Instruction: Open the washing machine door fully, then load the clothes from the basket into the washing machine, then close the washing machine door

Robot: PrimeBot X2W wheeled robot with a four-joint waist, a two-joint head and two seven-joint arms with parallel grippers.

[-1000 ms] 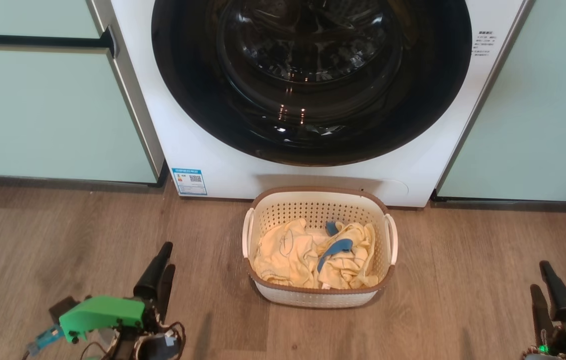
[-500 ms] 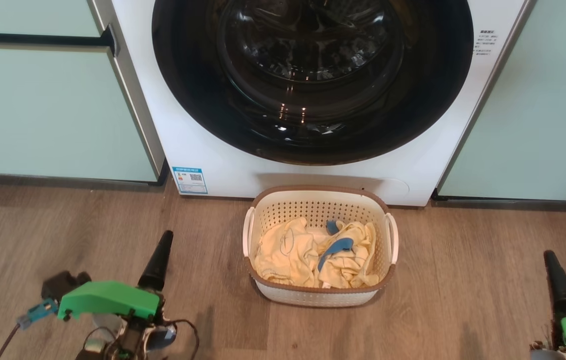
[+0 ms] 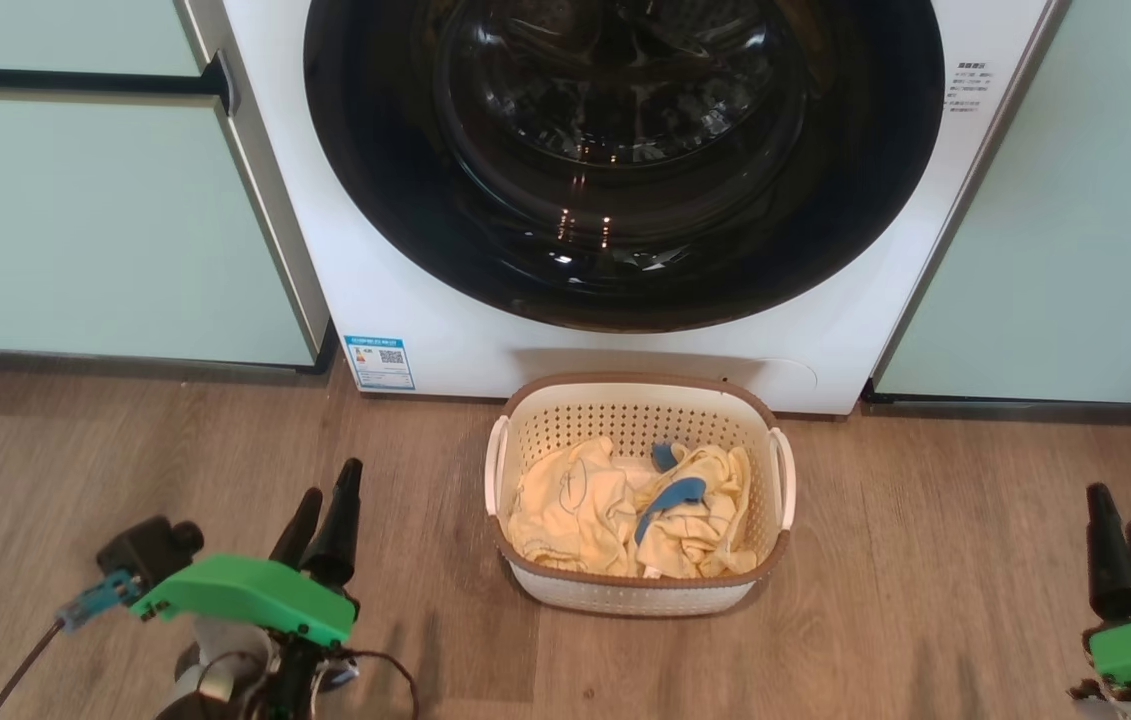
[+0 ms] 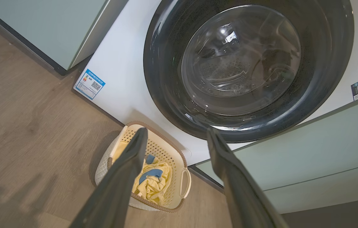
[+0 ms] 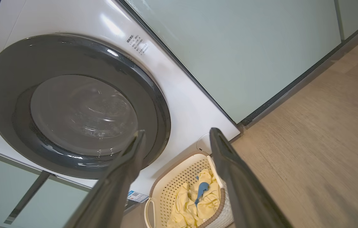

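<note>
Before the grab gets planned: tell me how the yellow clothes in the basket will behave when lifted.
The clothes lie crumpled in soft folds, so they will probably flop and drape. They look thin, so likely light. The pieces overlap in the basket, so one may drag another up.

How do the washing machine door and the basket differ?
The washing machine door is round, glossy black and shut; the basket is rectangular, white, brown-rimmed and open-topped. The door is far wider than the basket. The door stands upright; the basket sits on the floor holding the clothes. Neither is being handled.
</note>
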